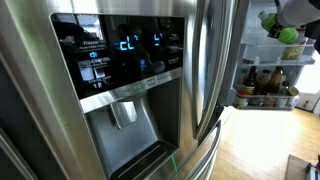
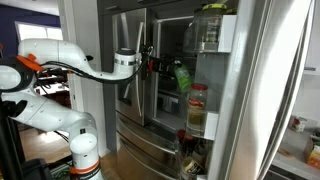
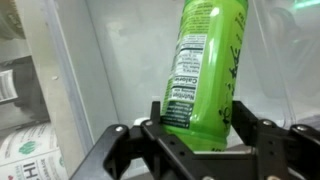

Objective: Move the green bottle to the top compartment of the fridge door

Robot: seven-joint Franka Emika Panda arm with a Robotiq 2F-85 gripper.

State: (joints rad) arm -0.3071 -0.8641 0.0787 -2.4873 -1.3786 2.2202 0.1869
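Note:
My gripper (image 3: 205, 138) is shut on the upper part of the green bottle (image 3: 207, 60), which is tilted between the black fingers in front of a white inner wall. In an exterior view the arm reaches from the left and the gripper (image 2: 152, 66) holds the green bottle (image 2: 182, 79) at the inner face of the fridge door (image 2: 228, 100). There the bottle is slightly below the top compartment (image 2: 212, 35). In an exterior view the green bottle (image 1: 289, 35) shows above a translucent rail (image 1: 283, 58).
The stainless steel door with the blue-lit dispenser panel (image 1: 120, 55) fills the foreground. Dark brown bottles (image 1: 266, 84) stand in a lower bin. A jar (image 2: 197, 106) sits in a middle bin. A labelled container (image 3: 25, 152) is at the wrist view's left.

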